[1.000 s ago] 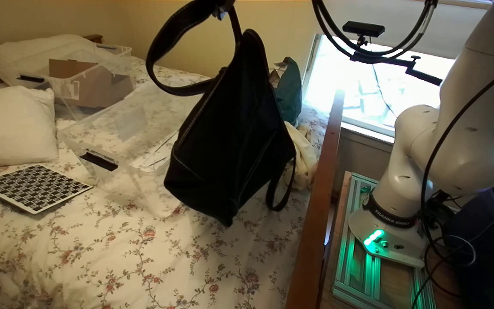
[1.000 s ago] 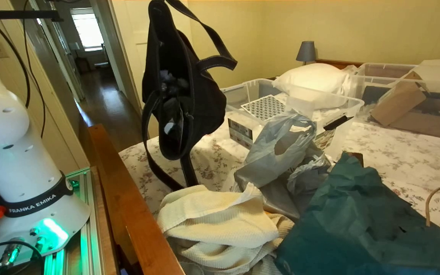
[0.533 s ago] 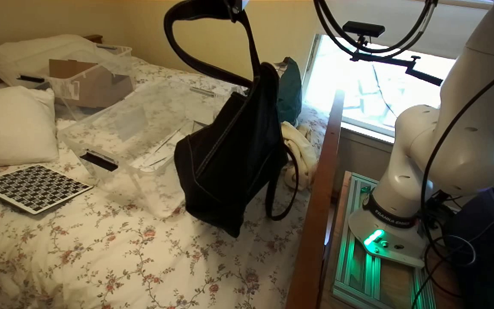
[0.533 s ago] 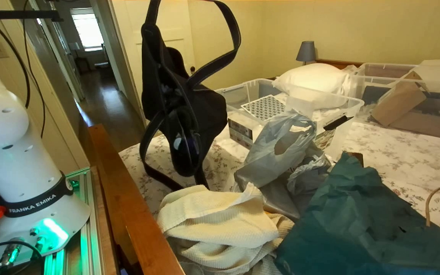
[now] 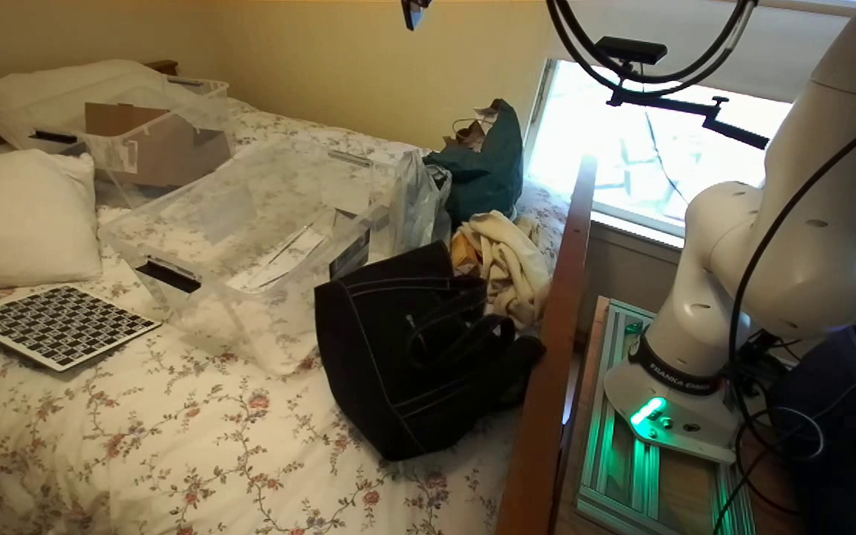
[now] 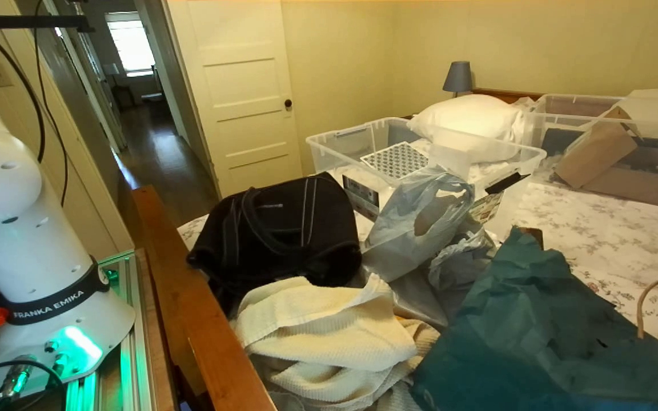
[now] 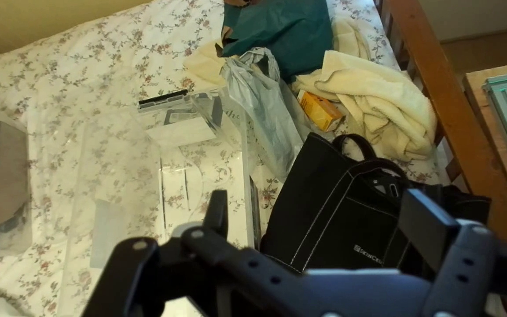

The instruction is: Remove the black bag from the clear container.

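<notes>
Can see the black bag [image 5: 398, 371] already outside the clear container [image 5: 209, 312], slumped on the floral-covered bed [image 5: 250, 446] between the container's side wall and the wooden rail [image 5: 547, 416]. Sits just beside that wall, though impossible to tell touching from nearly touching. Seems placed there as the handiest spot past the wall, toward the robot base [image 5: 684, 334]. Reaches the rail with one end, perhaps partly propped by it. Shows slack handles [image 6: 253, 225], folded down over its side, as if bearing no load. Above, well apart from the bag, can make out the pincer [image 7: 321, 215], spread wide and gripping nothing, presumably to leave the bag resting by its own weight. Next outward, can pick out the cream towel [image 6: 329, 331] and the grey plastic bag [image 6: 397, 234], close by and likely to limit sliding that way; then, farther off, the teal bundle [image 6: 534, 331]. Would judge the removal as good as done, needing only a clean withdrawal upward.
</notes>
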Robot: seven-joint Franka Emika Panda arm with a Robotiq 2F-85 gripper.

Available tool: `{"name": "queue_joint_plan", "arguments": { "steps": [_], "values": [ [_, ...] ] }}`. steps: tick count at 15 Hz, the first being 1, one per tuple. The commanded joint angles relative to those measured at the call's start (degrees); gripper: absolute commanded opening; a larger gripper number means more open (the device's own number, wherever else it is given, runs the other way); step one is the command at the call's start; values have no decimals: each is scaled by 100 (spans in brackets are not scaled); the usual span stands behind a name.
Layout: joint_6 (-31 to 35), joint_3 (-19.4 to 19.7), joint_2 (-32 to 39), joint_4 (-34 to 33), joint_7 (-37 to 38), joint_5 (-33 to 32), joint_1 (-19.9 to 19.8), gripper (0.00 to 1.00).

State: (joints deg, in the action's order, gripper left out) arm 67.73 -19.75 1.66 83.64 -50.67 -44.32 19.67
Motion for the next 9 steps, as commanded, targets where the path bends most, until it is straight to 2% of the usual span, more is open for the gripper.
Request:
{"name": "queue_joint_plan", "arguments": {
  "steps": [1, 6, 9],
  "values": [
    [239, 60, -127, 18, -71, 170, -61, 100],
    [555, 93, -200, 53, 68, 216, -76, 100],
    [883, 112, -345, 150, 60, 522, -99, 100]
  ]
}}
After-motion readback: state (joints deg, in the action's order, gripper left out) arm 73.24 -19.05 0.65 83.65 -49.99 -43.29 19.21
